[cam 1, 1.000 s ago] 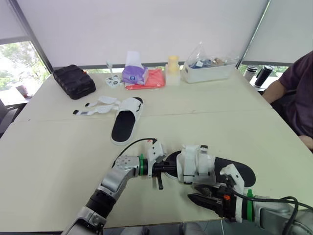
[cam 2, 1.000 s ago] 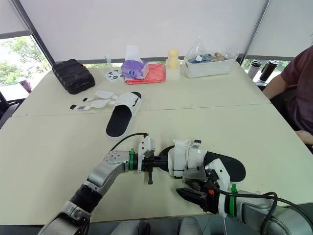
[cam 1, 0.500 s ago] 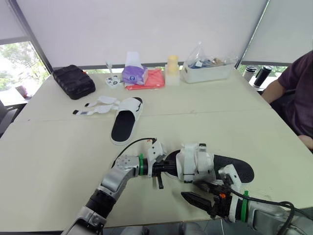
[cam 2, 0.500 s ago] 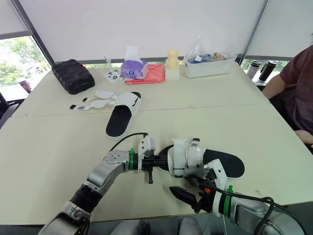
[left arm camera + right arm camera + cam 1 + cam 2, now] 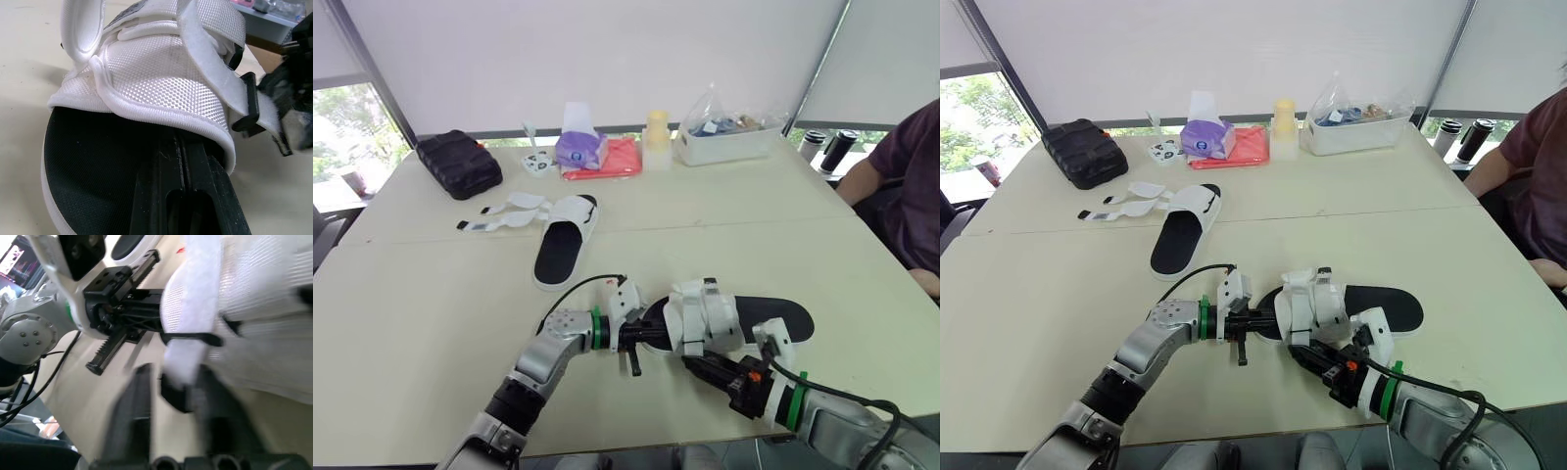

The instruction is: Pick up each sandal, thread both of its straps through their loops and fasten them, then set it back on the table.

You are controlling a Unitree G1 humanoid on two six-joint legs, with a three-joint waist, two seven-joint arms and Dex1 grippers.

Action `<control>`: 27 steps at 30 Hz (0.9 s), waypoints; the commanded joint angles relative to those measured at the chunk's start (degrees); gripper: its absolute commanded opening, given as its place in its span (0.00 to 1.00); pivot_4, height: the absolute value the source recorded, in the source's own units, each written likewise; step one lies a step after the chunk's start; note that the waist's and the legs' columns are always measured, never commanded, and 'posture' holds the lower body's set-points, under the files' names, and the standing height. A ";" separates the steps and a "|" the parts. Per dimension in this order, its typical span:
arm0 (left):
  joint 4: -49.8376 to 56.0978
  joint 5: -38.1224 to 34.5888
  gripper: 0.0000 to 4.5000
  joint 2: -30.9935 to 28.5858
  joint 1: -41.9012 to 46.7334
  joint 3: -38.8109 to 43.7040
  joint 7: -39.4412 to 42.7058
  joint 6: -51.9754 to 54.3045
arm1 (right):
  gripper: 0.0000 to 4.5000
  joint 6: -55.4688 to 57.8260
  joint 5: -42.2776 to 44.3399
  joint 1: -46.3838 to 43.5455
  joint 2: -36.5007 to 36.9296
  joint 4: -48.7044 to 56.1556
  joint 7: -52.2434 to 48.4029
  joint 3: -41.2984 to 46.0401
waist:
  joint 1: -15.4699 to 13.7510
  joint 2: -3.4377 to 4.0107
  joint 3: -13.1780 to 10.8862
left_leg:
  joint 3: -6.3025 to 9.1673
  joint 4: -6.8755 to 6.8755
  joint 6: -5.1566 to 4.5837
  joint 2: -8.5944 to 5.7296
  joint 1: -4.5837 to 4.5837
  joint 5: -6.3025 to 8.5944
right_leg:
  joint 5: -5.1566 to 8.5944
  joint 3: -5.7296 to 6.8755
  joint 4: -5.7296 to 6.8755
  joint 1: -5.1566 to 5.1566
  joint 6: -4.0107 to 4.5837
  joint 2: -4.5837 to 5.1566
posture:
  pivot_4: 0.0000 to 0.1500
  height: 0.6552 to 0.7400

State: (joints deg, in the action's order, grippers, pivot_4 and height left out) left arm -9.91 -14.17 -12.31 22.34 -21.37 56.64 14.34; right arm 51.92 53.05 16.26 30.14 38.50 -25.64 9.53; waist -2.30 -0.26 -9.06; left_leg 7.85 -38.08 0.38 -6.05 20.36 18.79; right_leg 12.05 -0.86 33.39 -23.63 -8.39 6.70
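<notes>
Left tool (image 5: 179,147), its two fingers pressed together, is tucked into the toe opening of the near sandal (image 5: 773,318), between the black footbed and the white mesh upper. Right tool (image 5: 697,365) sits against the sandal's side at the near edge of the bench (image 5: 431,323), fingers apart, with the loose end of a white strap (image 5: 188,347) between them.

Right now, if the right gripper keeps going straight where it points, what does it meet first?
Most likely the white strap end of the near sandal, hanging just ahead of the right gripper's open fingers, with the mesh upper close behind.
</notes>
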 commanded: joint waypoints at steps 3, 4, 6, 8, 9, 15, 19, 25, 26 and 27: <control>-3.06 2.54 0.00 -0.65 -1.46 -1.75 -0.51 2.15 | 0.01 1.23 2.86 2.54 3.18 2.28 -3.39 -0.46 | -0.01 0.01 0.01 | 0.00 0.00 0.00 0.00 0.00 0.00 | 0.00 0.00 0.00 0.01 0.00 0.00 | 1.00 1.00; -3.12 2.56 0.00 -0.62 -1.45 -1.79 -0.52 2.12 | 0.01 1.60 2.81 3.50 4.47 2.61 -4.38 -0.82 | -0.05 0.01 0.01 | 0.00 0.00 -0.01 0.00 0.00 0.01 | 0.00 0.00 -0.01 0.01 0.00 0.00 | 1.00 1.00; -3.19 2.50 0.00 -0.57 -1.44 -1.84 -0.51 2.15 | 0.01 2.09 2.36 5.47 7.28 3.20 -6.31 -1.86 | -0.10 0.03 0.02 | 0.02 0.00 -0.03 -0.01 0.00 0.02 | 0.00 0.01 -0.01 0.03 0.00 0.00 | 1.00 1.00; -3.21 2.44 0.00 -0.53 -1.48 -1.85 -0.49 2.17 | 0.01 2.69 2.84 7.58 9.82 3.83 -8.30 -2.39 | -0.07 0.02 0.01 | 0.01 0.00 -0.07 -0.01 0.00 0.04 | 0.01 0.02 -0.02 0.04 0.00 0.00 | 1.00 1.00; -3.21 2.45 0.00 -0.52 -1.51 -1.86 -0.50 2.18 | 0.01 3.01 3.34 8.62 10.93 4.18 -9.26 -2.41 | -0.07 0.02 0.01 | 0.01 0.00 -0.07 -0.01 0.00 0.04 | 0.01 0.02 -0.03 0.05 0.00 0.01 | 1.00 1.00; -3.55 2.59 0.00 -0.43 -1.45 -2.02 -0.37 1.94 | 0.01 2.90 3.76 11.87 14.86 4.47 -12.96 -2.57 | -0.14 0.02 0.05 | 0.00 0.00 -0.07 -0.01 -0.06 0.04 | 0.05 0.02 -0.05 0.13 -0.07 0.02 | 1.00 1.00; -3.73 2.81 0.00 -0.44 -1.39 -2.10 -0.27 1.78 | 0.01 2.64 7.34 11.46 14.69 4.18 -13.43 0.34 | -0.15 0.02 0.04 | 0.01 0.00 -0.12 -0.03 -0.03 0.07 | 0.06 0.02 -0.06 0.12 -0.08 0.04 | 1.00 1.00; -4.49 3.03 0.00 -0.44 -1.07 -2.27 0.11 1.48 | 0.01 3.26 28.99 5.00 17.53 4.09 -8.18 9.36 | -0.13 0.02 0.04 | 0.01 -0.01 -0.14 -0.04 -0.03 0.08 | 0.05 0.01 -0.10 0.16 -0.07 0.07 | 1.00 1.00; -4.63 3.09 0.00 -0.43 -1.01 -2.32 0.12 1.39 | 0.01 3.24 31.30 4.13 18.17 3.80 -7.13 9.52 | -0.12 0.00 0.03 | 0.00 -0.02 -0.14 -0.04 -0.04 0.08 | 0.05 0.00 -0.14 0.19 -0.07 0.08 | 1.00 1.00; -4.94 3.15 0.00 -0.37 -0.88 -2.36 0.17 1.24 | 0.01 2.98 33.76 2.89 18.62 3.33 -5.79 9.40 | -0.22 -0.01 0.02 | 0.00 -0.02 -0.14 -0.02 -0.05 0.08 | 0.05 0.01 -0.14 0.19 -0.07 0.07 | 1.00 1.00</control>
State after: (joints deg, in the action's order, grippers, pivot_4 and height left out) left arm -11.05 -14.17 -11.62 22.95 -21.81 57.19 14.18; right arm 55.32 80.64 20.02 48.53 40.98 -32.56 18.20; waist -2.53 -0.27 -9.04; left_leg 7.90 -38.10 0.24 -6.07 20.34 18.87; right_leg 12.10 -0.82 33.25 -23.45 -8.46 6.77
